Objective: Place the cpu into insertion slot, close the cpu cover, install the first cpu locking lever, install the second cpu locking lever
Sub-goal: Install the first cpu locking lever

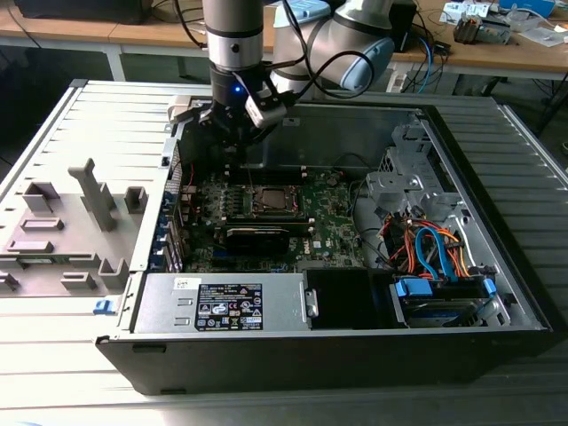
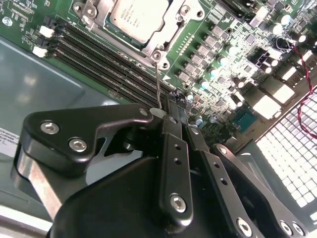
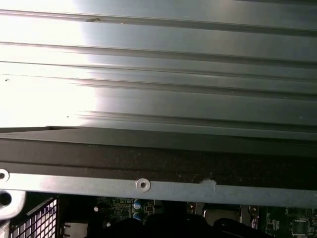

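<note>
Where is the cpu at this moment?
The cpu sits in the insertion slot on the green board, beside the long black memory slots in the second wrist view, ahead of the gripper.

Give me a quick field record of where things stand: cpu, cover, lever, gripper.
cpu: seated in the insertion slot, silver top showing
cpu cover: down, framing the cpu
lever: thin wire lever runs from the slot's corner to the fingertips
gripper: fingers together at the lever's end; in the exterior view it hangs over the green board inside the open computer case
</note>
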### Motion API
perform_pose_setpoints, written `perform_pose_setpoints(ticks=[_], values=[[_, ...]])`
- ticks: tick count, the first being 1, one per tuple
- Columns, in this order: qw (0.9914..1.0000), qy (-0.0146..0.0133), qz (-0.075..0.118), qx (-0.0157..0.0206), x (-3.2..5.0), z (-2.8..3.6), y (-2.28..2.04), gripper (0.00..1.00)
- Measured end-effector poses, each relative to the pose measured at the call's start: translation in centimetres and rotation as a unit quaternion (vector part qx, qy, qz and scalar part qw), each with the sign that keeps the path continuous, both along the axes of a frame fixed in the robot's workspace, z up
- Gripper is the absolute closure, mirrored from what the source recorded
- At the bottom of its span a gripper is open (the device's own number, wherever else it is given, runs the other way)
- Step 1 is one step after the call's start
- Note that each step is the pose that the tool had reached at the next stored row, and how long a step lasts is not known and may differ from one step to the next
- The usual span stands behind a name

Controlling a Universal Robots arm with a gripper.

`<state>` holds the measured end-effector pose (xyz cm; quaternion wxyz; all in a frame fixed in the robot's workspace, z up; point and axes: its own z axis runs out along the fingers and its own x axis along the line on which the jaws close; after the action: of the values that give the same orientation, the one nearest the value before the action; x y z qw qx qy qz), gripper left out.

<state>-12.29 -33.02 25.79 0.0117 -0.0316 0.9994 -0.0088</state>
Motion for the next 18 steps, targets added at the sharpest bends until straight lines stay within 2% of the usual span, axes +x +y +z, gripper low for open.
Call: perform_pose_setpoints(ticks=[18], values=[[1.0,0.0,0.0,0.0,1.14,0.0,0.0,0.89]])
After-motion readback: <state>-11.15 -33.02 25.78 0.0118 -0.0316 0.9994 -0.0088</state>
